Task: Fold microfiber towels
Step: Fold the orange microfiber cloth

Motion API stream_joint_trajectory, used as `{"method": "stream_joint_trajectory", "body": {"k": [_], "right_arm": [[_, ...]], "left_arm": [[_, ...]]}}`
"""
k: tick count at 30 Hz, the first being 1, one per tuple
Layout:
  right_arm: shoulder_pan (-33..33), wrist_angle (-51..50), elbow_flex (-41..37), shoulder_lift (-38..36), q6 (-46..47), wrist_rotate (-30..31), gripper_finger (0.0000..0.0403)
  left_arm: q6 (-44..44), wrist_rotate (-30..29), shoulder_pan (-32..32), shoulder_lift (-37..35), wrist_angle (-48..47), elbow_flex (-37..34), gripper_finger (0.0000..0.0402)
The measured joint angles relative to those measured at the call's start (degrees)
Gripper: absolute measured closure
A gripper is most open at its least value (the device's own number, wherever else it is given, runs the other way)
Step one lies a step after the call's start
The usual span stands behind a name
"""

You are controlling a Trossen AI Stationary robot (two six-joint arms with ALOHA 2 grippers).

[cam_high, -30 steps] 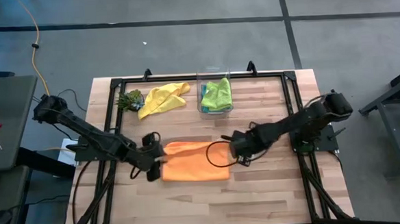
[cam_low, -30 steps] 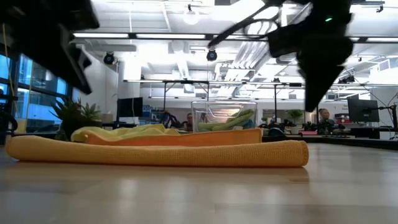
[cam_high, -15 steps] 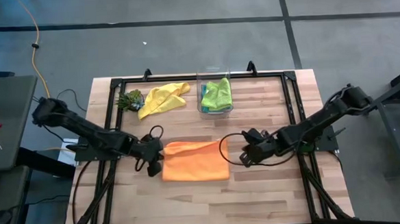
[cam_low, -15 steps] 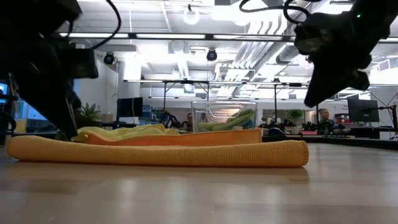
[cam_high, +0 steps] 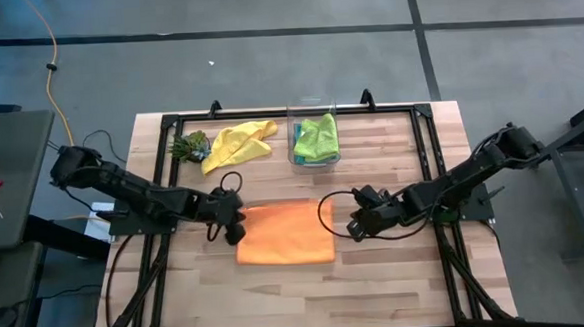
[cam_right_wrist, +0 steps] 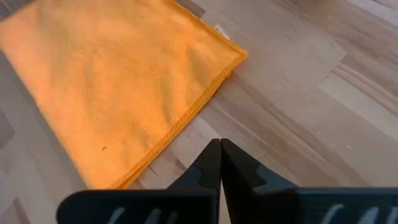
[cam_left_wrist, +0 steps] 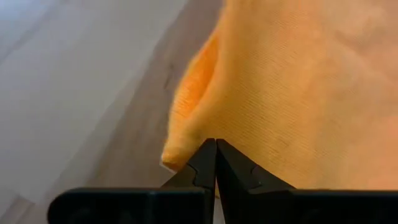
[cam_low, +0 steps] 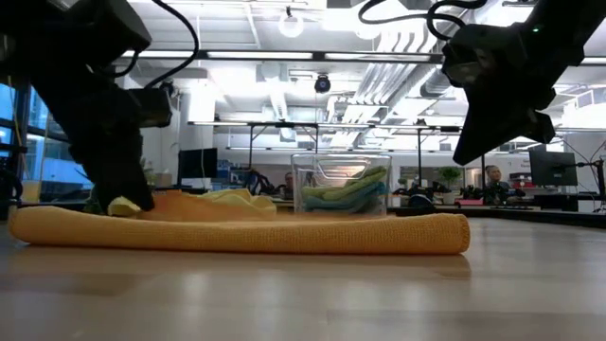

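High view: orange towel (cam_high: 286,235) lies folded flat mid-tabletop (cam_high: 398,278). Left end effector (cam_high: 233,220) sits at the towel's upper-left corner; right end effector (cam_high: 359,223) is just off its right edge, apart from it. Yellow towel (cam_high: 237,144) lies crumpled near the far edge beside a small leafy clump (cam_high: 190,145). Lime green towel (cam_high: 317,137) sits inside a clear plastic box (cam_high: 296,143).

Low view: orange towel (cam_low: 237,230) is a long flat roll across the tabletop. One dark arm comes down onto its far left end; the other hangs raised at the right. The clear box (cam_low: 339,186) stands behind.

Left wrist view: left end effector (cam_left_wrist: 216,152), fingers pressed together, tips at the orange towel's (cam_left_wrist: 286,93) corner; whether cloth is caught between them cannot be told.

Right wrist view: right end effector (cam_right_wrist: 220,152), fingers pressed together, holding nothing, above bare wood beside the orange towel (cam_right_wrist: 112,93).
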Motion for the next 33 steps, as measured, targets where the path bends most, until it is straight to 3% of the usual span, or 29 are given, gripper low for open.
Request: {"method": "stream_joint_trajectory", "body": {"k": [8,15,20,26,33], "right_arm": [[0.03,3.2,0.0,0.0,0.33,-0.99,0.0402],[1.28,13.12,0.0,-0.02,10.42,-8.41,0.0395],[1.31,16.45,0.12,0.0,18.52,-13.91,0.0325],[-2.99,11.77,3.29,0.51,19.28,-15.48,0.0223],[-7.39,-2.68,12.34,10.35,18.61,-22.74,0.0199]], "left_arm": [[0.43,4.6,2.64,-4.37,-1.69,0.04,0.0402],[0.42,7.35,-1.14,-11.74,-4.01,0.02,0.0402],[0.0,5.8,-5.78,-16.57,-3.12,0.04,0.0402],[-4.8,1.3,-9.03,-17.71,-9.67,0.04,0.0402],[-7.72,2.35,-9.54,-15.58,-15.0,0.04,0.0402]]}}
